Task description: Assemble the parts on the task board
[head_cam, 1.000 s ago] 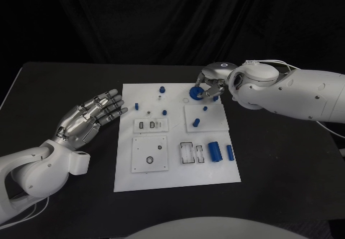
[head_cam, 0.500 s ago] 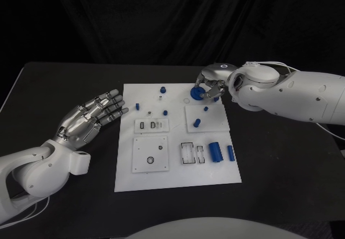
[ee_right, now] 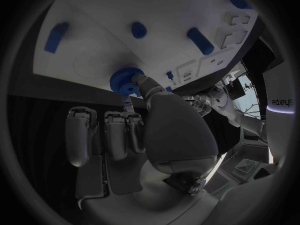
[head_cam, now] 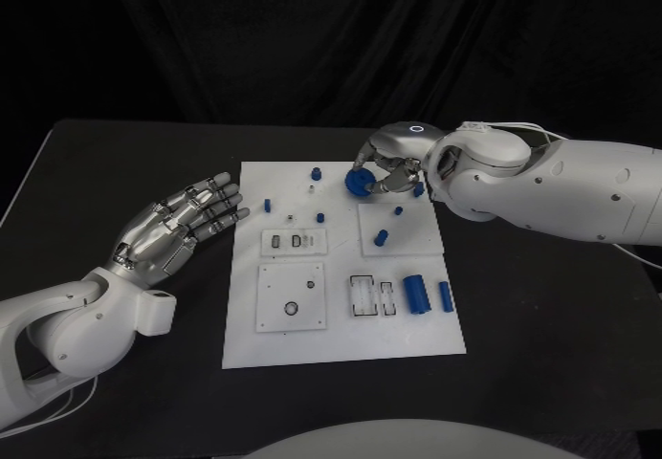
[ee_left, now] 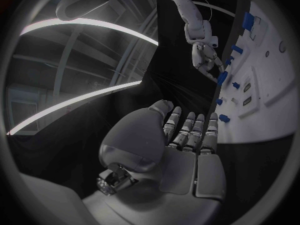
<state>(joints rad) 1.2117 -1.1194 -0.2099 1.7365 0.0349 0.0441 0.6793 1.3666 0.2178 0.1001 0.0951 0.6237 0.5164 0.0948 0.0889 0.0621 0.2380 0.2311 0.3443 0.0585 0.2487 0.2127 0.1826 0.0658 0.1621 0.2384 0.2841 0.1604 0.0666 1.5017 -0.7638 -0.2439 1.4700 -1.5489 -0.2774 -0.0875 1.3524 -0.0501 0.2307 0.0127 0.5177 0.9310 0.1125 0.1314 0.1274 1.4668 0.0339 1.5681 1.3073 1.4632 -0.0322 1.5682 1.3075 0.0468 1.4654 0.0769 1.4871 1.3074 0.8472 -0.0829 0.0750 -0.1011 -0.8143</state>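
The white task board [head_cam: 345, 335] lies mid-table. My right hand [head_cam: 387, 164] hovers over its far edge and pinches a blue toothed gear [head_cam: 362, 182] between thumb and finger. The right wrist view shows that gear [ee_right: 125, 81] at the fingertips of the right hand [ee_right: 140, 130], just above the board [ee_right: 94, 15]. My left hand [head_cam: 172, 229] floats left of the board, fingers spread and holding nothing. In the left wrist view, the left hand [ee_left: 184, 145] stretches flat toward the board [ee_left: 269, 120], and the right hand [ee_left: 203, 55] holds the gear [ee_left: 222, 78] beyond it.
Small blue pegs [head_cam: 315, 173] [head_cam: 268, 203] [head_cam: 381, 237] stand on the board's far half. Two blue cylinders [head_cam: 414, 292] [head_cam: 444, 295] lie beside a slotted block [head_cam: 362, 295] at the near right. A square plate with a ring hole [head_cam: 290, 298] sits at the near left.
My right hand has carried the gear a little to the left over the board's far edge. The left hand has stayed in place.
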